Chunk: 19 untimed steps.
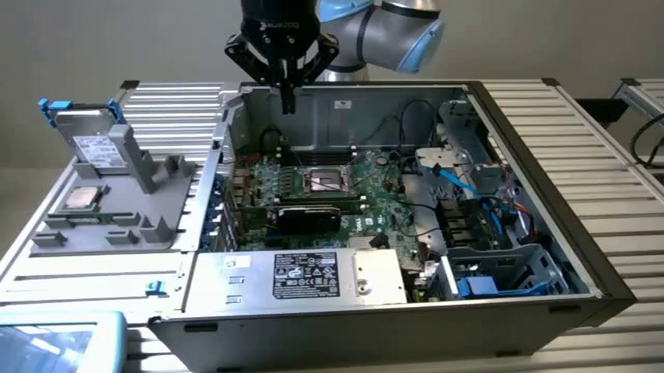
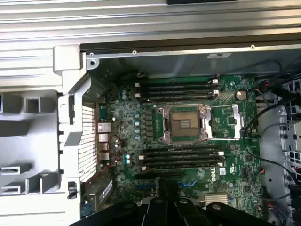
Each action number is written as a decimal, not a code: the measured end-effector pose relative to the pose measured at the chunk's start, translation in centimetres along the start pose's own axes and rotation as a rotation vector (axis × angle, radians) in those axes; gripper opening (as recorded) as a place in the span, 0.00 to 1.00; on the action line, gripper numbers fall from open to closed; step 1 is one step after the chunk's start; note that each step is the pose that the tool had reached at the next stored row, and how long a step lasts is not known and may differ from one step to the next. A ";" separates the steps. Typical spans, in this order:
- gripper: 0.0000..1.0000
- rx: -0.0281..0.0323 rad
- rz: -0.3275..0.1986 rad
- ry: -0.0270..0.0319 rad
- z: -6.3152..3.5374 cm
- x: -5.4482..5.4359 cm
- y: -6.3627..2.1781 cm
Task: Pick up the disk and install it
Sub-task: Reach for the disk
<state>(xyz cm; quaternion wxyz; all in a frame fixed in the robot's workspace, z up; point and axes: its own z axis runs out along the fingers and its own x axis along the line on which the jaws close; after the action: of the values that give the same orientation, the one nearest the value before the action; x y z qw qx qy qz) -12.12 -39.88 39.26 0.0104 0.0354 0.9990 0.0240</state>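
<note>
- Evidently unpicked, the disk (image 1: 93, 146) stands in its grey holder (image 1: 155, 198) beside the computer case (image 1: 467, 322).
- End effector (image 1: 288, 99), clenched and empty, hangs over that case.

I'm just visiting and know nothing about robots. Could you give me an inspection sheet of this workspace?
Surface: slatted metal table, carrying an open computer case and a grey holder.
Job's things: disk stands upright at the holder's far end, untouched.
Clutter: CPU chip lying on the holder; pale blue object at the near corner.
Grippers: gripper hangs above the case's rear, jaws shut, holding nothing.
Cables: blue cable and black wires inside the case, on the exterior view's right.
Surroundings: plain grey wall; another slatted table at the exterior view's right.
</note>
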 end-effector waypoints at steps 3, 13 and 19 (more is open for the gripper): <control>0.11 0.0000 0.000 0.0000 0.00 0.0 0.00; 0.11 0.0001 0.000 0.0000 0.00 0.0 0.00; 0.11 0.0002 0.000 0.0001 -0.03 1.2 -0.08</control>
<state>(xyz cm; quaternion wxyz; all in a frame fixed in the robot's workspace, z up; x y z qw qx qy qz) -13.28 -39.88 39.27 0.0103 0.0354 0.9990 0.0240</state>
